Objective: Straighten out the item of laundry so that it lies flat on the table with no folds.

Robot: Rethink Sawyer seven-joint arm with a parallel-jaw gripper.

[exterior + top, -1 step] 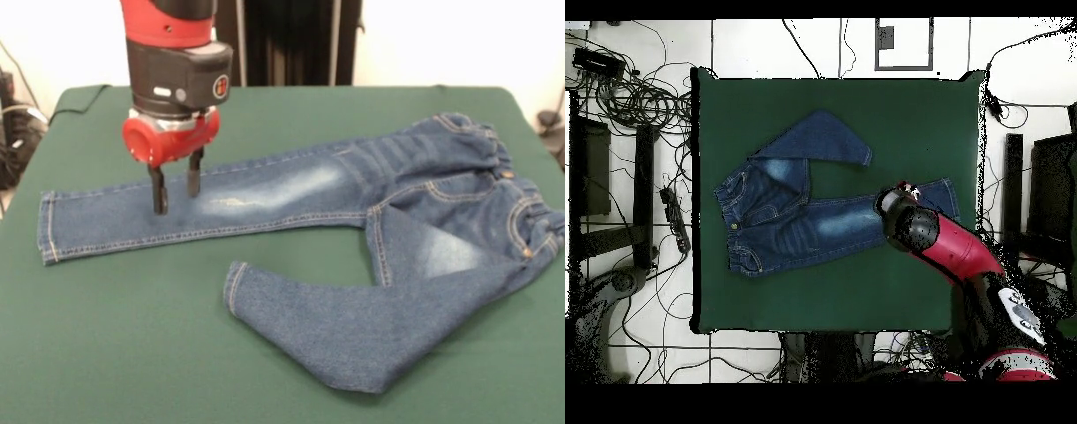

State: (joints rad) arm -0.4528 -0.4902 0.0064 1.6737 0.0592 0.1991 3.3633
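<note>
Blue denim jeans point(291, 190) with tan stitching and faded whitish patches are seen on a dark green desk point(115, 353). The arm point(172, 53) above is coloured red and black, with black fingers point(159, 190).

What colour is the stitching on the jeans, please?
Tan, on blue jeans; clearest in the front view.

I see the tabletop point(115, 353) covered edge to edge in dark green cloth, filling most of the front view, and the only thing lying on it is a small pair of blue jeans point(291, 190). One leg runs straight toward the left of the frame, cuff near the left edge. The other leg is folded back on itself at lower centre, waistband at the right.
</note>
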